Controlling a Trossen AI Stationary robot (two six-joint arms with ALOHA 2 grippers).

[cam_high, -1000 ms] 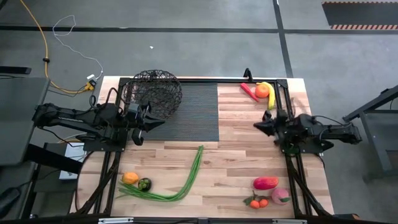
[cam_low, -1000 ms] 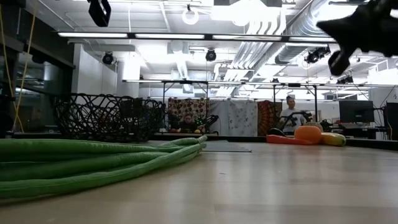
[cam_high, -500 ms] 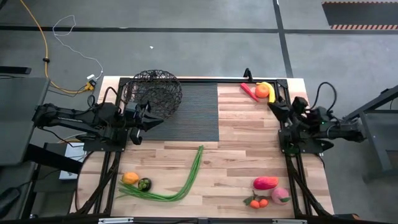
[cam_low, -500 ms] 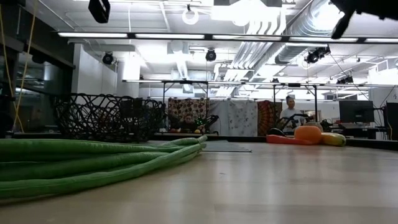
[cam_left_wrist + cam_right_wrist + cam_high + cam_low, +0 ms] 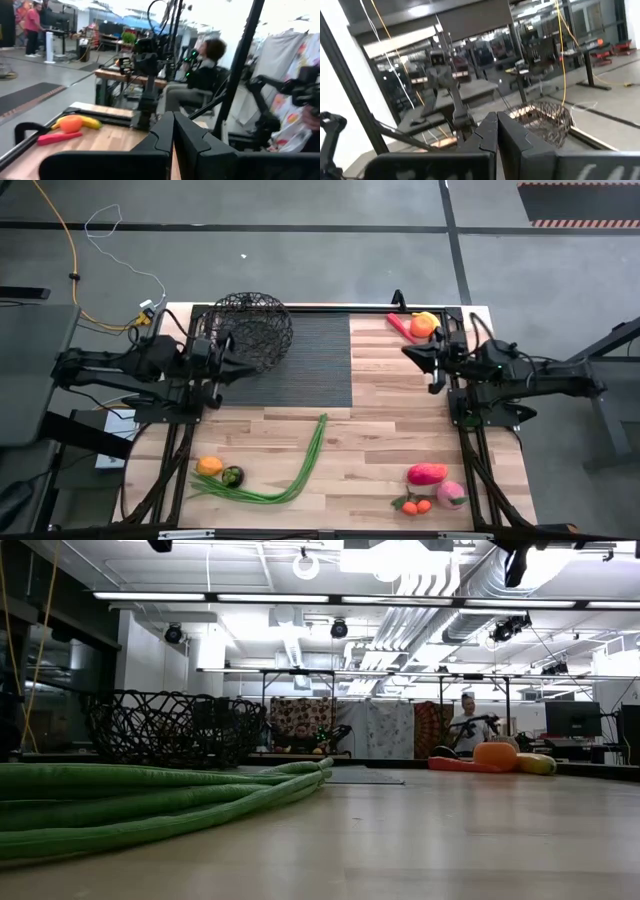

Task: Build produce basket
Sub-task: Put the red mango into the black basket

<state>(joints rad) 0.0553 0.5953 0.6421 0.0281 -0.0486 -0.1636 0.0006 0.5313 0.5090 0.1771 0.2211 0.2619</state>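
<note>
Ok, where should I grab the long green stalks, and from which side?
Probably from straight above, on the straight upper stretch of the green stalks, jaws set across the bundle. They lie flat on the table, and that part is thin and clear of other produce.

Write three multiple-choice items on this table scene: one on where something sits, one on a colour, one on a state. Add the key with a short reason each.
1. Where does the basket sit?
A. far left part of the table, by the dark mat
B. near right corner
C. in the middle of the bare wood

2. What colour is the long bundle of stalks on the table?
A. red
B. green
C. yellow

3. What is in the basket?
A. the banana
B. an orange
C. nothing that can be seen

Key:
1 A, the high view shows it at the far left, overlapping the mat's corner.
2 B, both the high and low views show green stalks.
3 C, the high view shows only mesh, and the banana lies at the far right with the red pepper.
</note>
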